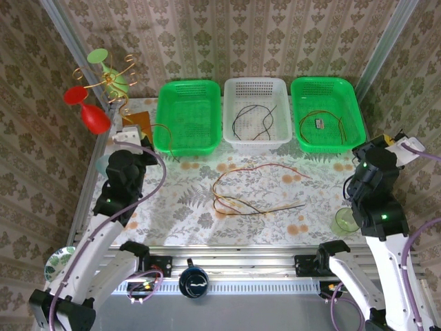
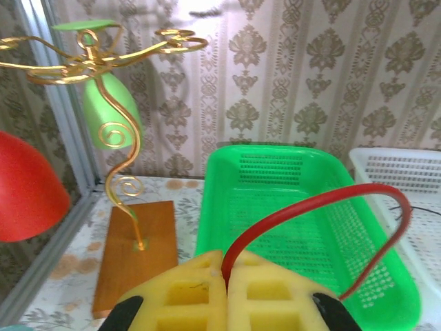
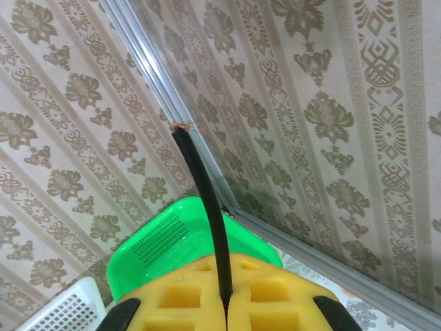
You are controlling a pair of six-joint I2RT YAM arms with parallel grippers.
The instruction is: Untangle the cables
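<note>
**Two grippers, both clenched, one cable end in each.**

Left gripper (image 2: 226,279): yellow pads pinched on one red cable (image 2: 358,192), which arcs up and right in front of the left green basket (image 2: 275,155). Right gripper (image 3: 226,300): pads pinched on one black cable (image 3: 207,200), its frayed tip standing above them. Table: one loose tangle of cables (image 1: 241,203) in red-orange, black and yellow-olive, lying mid-table between the arms and the baskets. Baskets: three in a row at the far edge, two green with one white basket (image 1: 255,83) between them. The white basket holds black wire (image 1: 238,118); the right green basket (image 1: 324,81) holds a yellow-olive loop (image 1: 310,116). Far left: one gold wire stand (image 2: 127,158) carrying one red goblet (image 1: 95,118) and one green goblet (image 1: 114,79). One green cup (image 1: 343,222) sits beside the right arm. Surface: fern-print cloth (image 1: 179,200). Walls: damask wallpaper (image 1: 241,41).
</note>
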